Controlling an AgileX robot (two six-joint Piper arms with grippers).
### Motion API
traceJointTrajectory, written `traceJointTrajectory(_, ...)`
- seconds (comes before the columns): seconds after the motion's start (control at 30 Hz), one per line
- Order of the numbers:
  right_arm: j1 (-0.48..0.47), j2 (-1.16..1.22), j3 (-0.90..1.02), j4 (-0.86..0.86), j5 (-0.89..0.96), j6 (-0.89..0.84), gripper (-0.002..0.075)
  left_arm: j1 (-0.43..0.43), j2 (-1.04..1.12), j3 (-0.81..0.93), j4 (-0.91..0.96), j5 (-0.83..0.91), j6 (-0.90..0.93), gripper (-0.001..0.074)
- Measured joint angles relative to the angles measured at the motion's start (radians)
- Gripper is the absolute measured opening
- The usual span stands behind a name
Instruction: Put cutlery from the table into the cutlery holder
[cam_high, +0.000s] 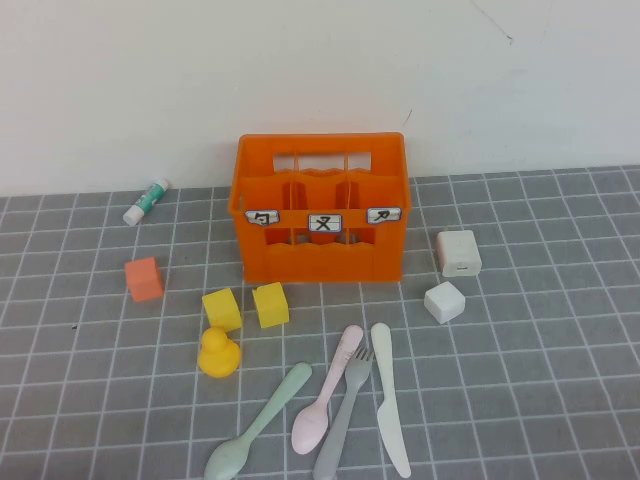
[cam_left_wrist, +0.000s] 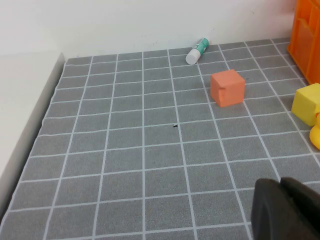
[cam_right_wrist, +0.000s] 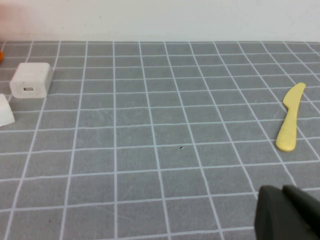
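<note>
- High view: four pieces of cutlery lie flat on the tiled worktop (cam_high: 560, 380), just in front of the orange cutlery holder (cam_high: 322, 208) — one pale green spoon (cam_high: 256, 424), one pink spoon (cam_high: 326, 405), one grey fork (cam_high: 344, 420), one cream-white knife (cam_high: 389, 396).
- Both spoons have their bowls towards the near edge and their handles slanting up towards the holder; the green one slants most. The fork's tines point at the holder, touching the pink spoon's handle. The knife runs almost straight front to back.
- The holder stands upright near the back wall, three white labels on its front face, with nothing seen inside.
- Other items: two yellow cubes (cam_high: 221, 309), one yellow duck (cam_high: 217, 353), one orange cube (cam_high: 144, 279), one white-and-green tube (cam_high: 147, 201), one white charger (cam_high: 459, 253), one white cube (cam_high: 445, 301). Neither tool appears in this view.
- Left wrist view: the left tool (cam_left_wrist: 285, 212) shows as dark fingers pressed together, empty, above bare tiles near the orange cube.
- Right wrist view: the right tool (cam_right_wrist: 287, 212) likewise, closed and empty; one yellow knife (cam_right_wrist: 289, 123) lies diagonally on the tiles.
</note>
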Motion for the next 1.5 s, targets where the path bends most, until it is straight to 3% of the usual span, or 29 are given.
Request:
traceJointTrajectory(0.5, 0.0, 0.0, 0.0, 0.0, 0.0, 0.0, -0.0003, 0.0, 0.0, 0.0, -0.005, -0.016, 0.0, -0.0001)
traceJointTrajectory(0.77, 0.0, 0.0, 0.0, 0.0, 0.0, 0.0, -0.0003, 0.0, 0.0, 0.0, -0.232, -0.141, 0.0, -0.0001)
traceJointTrajectory(1.17, 0.0, 0.0, 0.0, 0.0, 0.0, 0.0, -0.0003, 0.0, 0.0, 0.0, -0.293, -0.151, 0.0, -0.0001)
traceJointTrajectory(1.27, 0.0, 0.0, 0.0, 0.0, 0.0, 0.0, -0.0003, 0.0, 0.0, 0.0, -0.453, -0.151, -0.016, -0.0001)
traceJointTrajectory(1.43, 0.0, 0.0, 0.0, 0.0, 0.0, 0.0, -0.0003, 0.0, 0.0, 0.0, -0.991, -0.175, -0.161, -0.0001)
traceJointTrajectory(1.5, 0.0, 0.0, 0.0, 0.0, 0.0, 0.0, -0.0003, 0.0, 0.0, 0.0, -1.102, -0.208, -0.162, -0.0001)
